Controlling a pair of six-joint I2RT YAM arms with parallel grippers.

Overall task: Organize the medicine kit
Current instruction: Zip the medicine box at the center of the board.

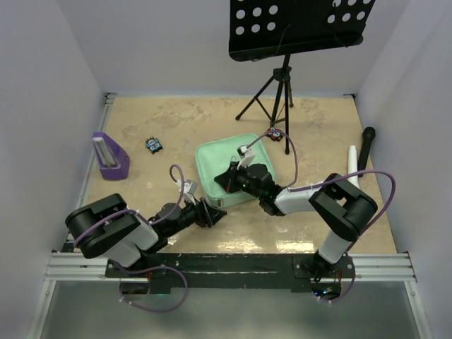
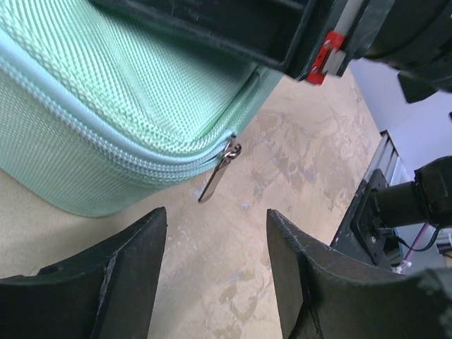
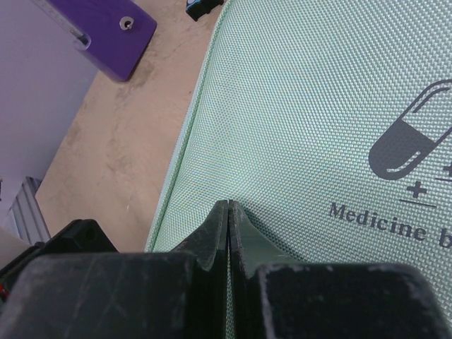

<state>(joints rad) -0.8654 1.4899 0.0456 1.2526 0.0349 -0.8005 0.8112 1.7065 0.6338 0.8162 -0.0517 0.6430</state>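
Observation:
The medicine kit (image 1: 224, 164) is a mint-green soft case lying closed in the middle of the table, its pill logo facing up in the right wrist view (image 3: 311, 106). My left gripper (image 1: 214, 212) is open at the kit's near corner, low over the table. In the left wrist view (image 2: 215, 219) its jaws stand apart just short of the metal zipper pull (image 2: 216, 176), which hangs from the kit's side (image 2: 92, 99). My right gripper (image 1: 229, 179) is shut and empty, its tips (image 3: 228, 206) down on the lid near the front edge.
A purple stand (image 1: 109, 156) stands at the left, also in the right wrist view (image 3: 99, 28). A small dark blue item (image 1: 154, 145) lies beside it. A music-stand tripod (image 1: 277, 92) is behind the kit. A white tube (image 1: 352, 161) and a black cylinder (image 1: 367, 145) lie at the right wall.

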